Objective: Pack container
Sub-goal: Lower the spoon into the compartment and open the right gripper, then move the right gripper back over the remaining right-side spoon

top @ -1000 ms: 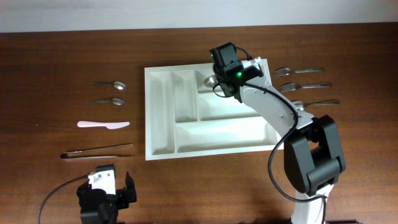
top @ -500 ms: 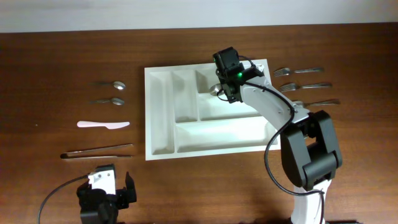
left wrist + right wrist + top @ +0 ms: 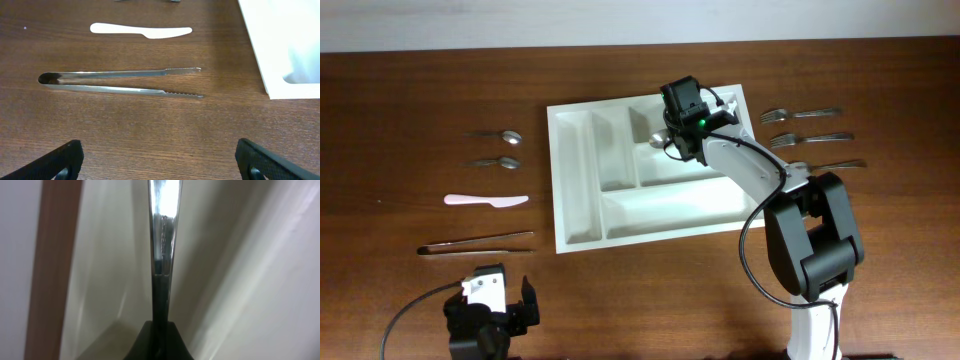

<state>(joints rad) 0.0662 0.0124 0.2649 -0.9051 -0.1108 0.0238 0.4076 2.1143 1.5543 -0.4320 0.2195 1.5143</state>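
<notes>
The white container (image 3: 574, 200) lies in the middle of the table, slightly skewed. My right gripper (image 3: 677, 137) is down in its upper long compartment, shut on a metal spoon (image 3: 657, 134) whose bowl points left. In the right wrist view the spoon's shiny handle (image 3: 163, 225) runs straight up from the shut jaws (image 3: 160, 330), with the container's white walls (image 3: 250, 255) around it. My left gripper (image 3: 492, 310) is open and empty near the front left edge, with bare wood between its fingers (image 3: 160, 165). The container's corner also shows in the left wrist view (image 3: 280, 50).
Left of the container lie two spoons (image 3: 501, 135) (image 3: 498, 161), a white plastic knife (image 3: 486, 200) and metal tongs (image 3: 475, 243); the knife (image 3: 141, 30) and tongs (image 3: 120, 82) also show in the left wrist view. Three forks (image 3: 800, 113) (image 3: 810, 138) (image 3: 832, 164) lie to the right.
My right gripper has lowered the spoon into the upper compartment. The container has slid a little to the left and turned. The left arm has not moved.
</notes>
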